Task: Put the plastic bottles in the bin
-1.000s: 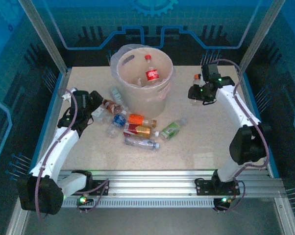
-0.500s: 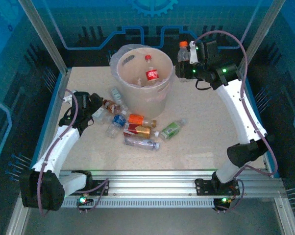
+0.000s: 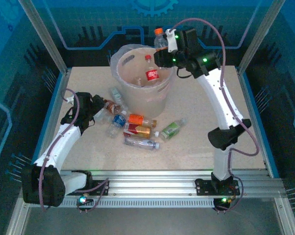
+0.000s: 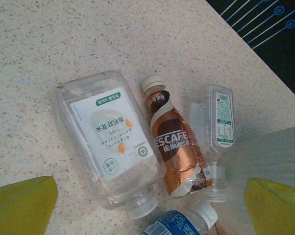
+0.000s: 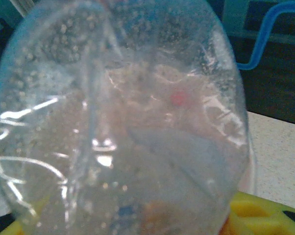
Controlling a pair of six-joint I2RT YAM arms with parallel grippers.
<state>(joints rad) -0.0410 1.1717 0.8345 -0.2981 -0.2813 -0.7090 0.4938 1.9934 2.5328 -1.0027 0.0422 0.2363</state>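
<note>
Top, left-wrist and right-wrist views of the work cell. The speckled table (image 3: 206, 137) carries the bin (image 3: 145, 103), a tall beige bucket with a clear liner, standing at the far centre. One red-labelled bottle (image 3: 152, 74) lies inside it against the far wall.

The right gripper (image 3: 165, 51) is raised over the bin's far right rim and is closed on a clear orange-capped bottle (image 3: 160, 41), held upright; in the right-wrist view this bottle's wet, transparent wall lies directly in front of the lens.

The left gripper (image 3: 97, 110) hangs low at the left of the bin, its yellow fingers (image 4: 21, 205) spread wide and holding nothing.

Between those fingers lie a wide clear bottle with a white-and-green label (image 4: 108, 147), a crushed brown coffee bottle (image 4: 173, 149) touching it, and a slim clear bottle (image 4: 219, 128) just beside that; a blue-labelled bottle (image 4: 179, 225) lies nearest the camera.

Nearer the arm bases, in front of the bin, rest an orange bottle (image 3: 138, 119), a red-and-yellow bottle (image 3: 136, 129), a green bottle (image 3: 171, 129) and a clear blue-banded bottle (image 3: 141, 142).
</note>
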